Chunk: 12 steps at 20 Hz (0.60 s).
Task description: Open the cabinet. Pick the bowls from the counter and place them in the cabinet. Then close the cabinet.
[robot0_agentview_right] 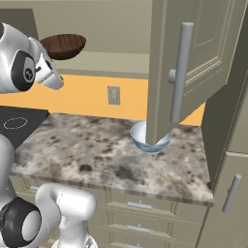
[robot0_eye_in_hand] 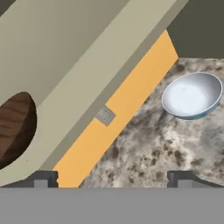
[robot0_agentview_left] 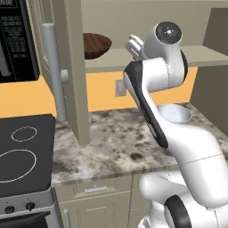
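Item 1, gripper point(robot0_eye_in_hand: 112, 178): I read the jaws as spread wide with nothing between them; both dark tips frame bare counter. It hangs high, just outside the cabinet shelf, hand tilted down toward the worktop. My judgement is that it is free for the second pick.

Item 2, brown bowl point(robot0_agentview_left: 95, 45): sits upright on the cabinet point(robot0_agentview_left: 147, 57) shelf, just beside the gripper on the stove side and level with it. Placed, I judge; that half of the job looks done.

Item 3, white bowl point(robot0_eye_in_hand: 192, 95): sits on the counter point(robot0_agentview_right: 87, 145), well below the gripper and off toward the tall cabinet side, close to the orange back wall. It sits upright, mouth open, apart from everything else. In the right base view the hanging door edge covers part of it.

Item 4, cabinet doors: both stand swung out, the left door point(robot0_agentview_left: 73, 67) and right door point(robot0_agentview_right: 193, 63), long bar handles facing me. They must stay so until the white bowl is in.

Item 5, outlet point(robot0_agentview_right: 114, 95): on the orange wall below the shelf, between gripper and white bowl

Next, as I judge it: descend to the white bowl and take its rim, minding the right door's lower edge
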Tool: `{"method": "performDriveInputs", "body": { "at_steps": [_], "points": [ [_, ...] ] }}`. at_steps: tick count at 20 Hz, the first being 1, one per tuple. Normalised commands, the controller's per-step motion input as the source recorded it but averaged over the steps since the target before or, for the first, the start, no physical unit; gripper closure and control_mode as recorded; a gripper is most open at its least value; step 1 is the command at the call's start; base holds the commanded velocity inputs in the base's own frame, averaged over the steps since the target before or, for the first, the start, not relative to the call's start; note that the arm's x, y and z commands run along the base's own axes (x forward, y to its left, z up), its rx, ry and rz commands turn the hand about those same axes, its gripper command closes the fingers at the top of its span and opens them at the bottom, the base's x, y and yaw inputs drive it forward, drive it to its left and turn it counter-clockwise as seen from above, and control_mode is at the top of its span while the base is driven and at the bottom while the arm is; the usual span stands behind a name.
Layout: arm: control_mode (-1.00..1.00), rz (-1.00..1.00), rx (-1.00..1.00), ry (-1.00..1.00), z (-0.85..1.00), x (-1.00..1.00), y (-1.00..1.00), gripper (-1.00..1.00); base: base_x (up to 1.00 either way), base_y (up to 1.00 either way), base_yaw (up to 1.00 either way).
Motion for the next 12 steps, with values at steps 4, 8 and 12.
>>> {"method": "performDriveInputs", "body": {
  "at_steps": [4, 8, 12],
  "points": [
    [-1.00, 0.09, -0.01, 0.04, -0.18, 0.00, -0.35, -1.00, 0.00, 0.00, 0.00],
    [-1.00, 0.08, 0.00, -0.01, -0.29, 0.00, -0.36, -1.00, 0.00, 0.00, 0.00],
    [-1.00, 0.05, 0.00, -0.11, -0.30, 0.00, -0.38, -1.00, 0.00, 0.00, 0.00]
  ]
}}
